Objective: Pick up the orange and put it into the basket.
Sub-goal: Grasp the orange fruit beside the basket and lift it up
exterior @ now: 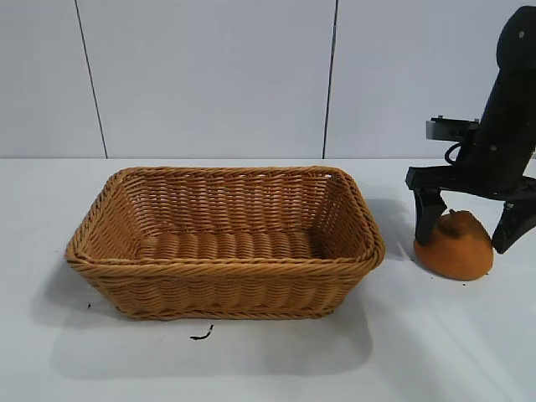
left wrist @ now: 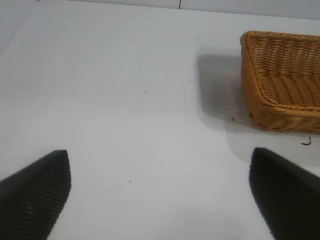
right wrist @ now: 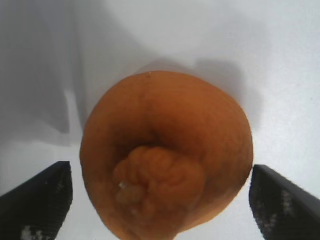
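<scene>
In the exterior view, the matte, dull-orange lumpy rounded orange (exterior: 453,248) with its stem nub on top is sitting on the white surface (exterior: 268,352), just beside the large tan-brown woven wicker basket (exterior: 224,241), at the basket's 3 o'clock. The black right gripper (exterior: 466,226) is hanging over the orange and pointing down, its two fingers (exterior: 428,219) straddling the fruit at 9 and 3 o'clock. The fingers are standing wide, with the orange between them; the one at 9 o'clock is sitting close against the fruit's flank, and whether it is touching cannot be told. A small dark fleck (exterior: 201,335) is lying on the surface at the basket's 6 o'clock.

In the left wrist view, the left gripper (left wrist: 160,192) is hanging spread wide over bare surface, holding nothing. The basket's corner is showing well apart from it, toward 2 o'clock.

In the right wrist view, the orange is filling the gap between the two dark fingertips (right wrist: 37,200), which are flanking it at roughly 8 and 4 o'clock, spread wide, with slivers of white showing between each fingertip and the peel.
</scene>
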### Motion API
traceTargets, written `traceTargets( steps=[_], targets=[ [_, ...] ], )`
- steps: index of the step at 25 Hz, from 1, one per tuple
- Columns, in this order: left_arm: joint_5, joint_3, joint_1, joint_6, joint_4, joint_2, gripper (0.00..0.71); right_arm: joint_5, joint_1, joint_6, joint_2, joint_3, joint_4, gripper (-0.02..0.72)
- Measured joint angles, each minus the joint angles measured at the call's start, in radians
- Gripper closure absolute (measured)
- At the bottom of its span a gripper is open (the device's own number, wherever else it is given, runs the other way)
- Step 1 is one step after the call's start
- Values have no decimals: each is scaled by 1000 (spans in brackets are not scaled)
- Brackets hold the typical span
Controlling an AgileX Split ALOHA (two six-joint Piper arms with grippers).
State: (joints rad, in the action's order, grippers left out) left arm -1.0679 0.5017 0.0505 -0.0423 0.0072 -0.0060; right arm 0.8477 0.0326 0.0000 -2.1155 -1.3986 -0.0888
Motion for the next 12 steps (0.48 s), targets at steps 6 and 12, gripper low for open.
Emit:
traceTargets(
  steps=[6, 12],
  targets=[
    [0, 0, 0, 0, 0, 0, 14, 50, 0, 0, 49, -25, 1, 657],
    [0, 0, 0, 0, 0, 0, 14, 176, 0, 0, 140, -130, 5, 657]
  ],
)
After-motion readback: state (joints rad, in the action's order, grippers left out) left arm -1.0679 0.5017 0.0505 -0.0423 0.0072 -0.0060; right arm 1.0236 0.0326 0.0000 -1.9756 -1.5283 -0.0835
